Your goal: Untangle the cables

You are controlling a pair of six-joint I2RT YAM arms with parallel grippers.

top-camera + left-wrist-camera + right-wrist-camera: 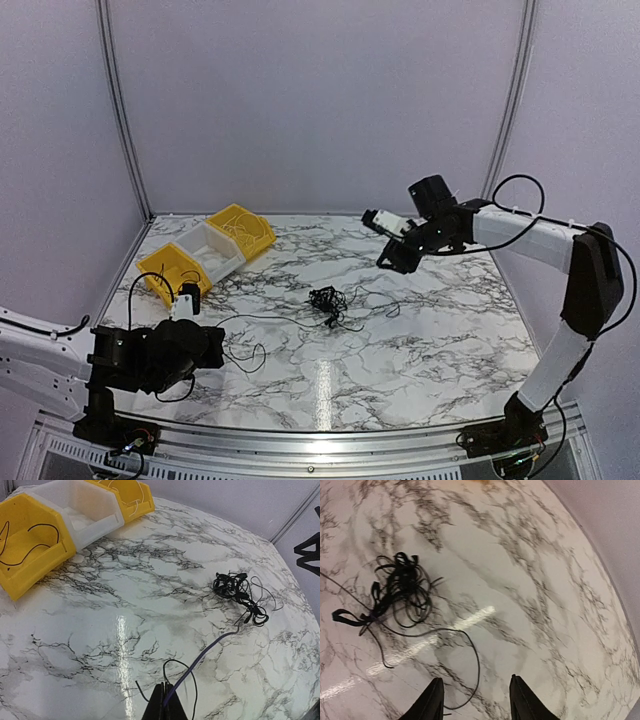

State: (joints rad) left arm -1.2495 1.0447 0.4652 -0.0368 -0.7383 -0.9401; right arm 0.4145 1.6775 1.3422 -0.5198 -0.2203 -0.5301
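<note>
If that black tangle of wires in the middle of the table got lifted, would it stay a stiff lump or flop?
Probably floppy: the tangle is thin wire in loose curly loops, and the strand leading to the left jaws curves. Likely very light, being string-fine. Crossed loops suggest it would drag along as one clump.
</note>
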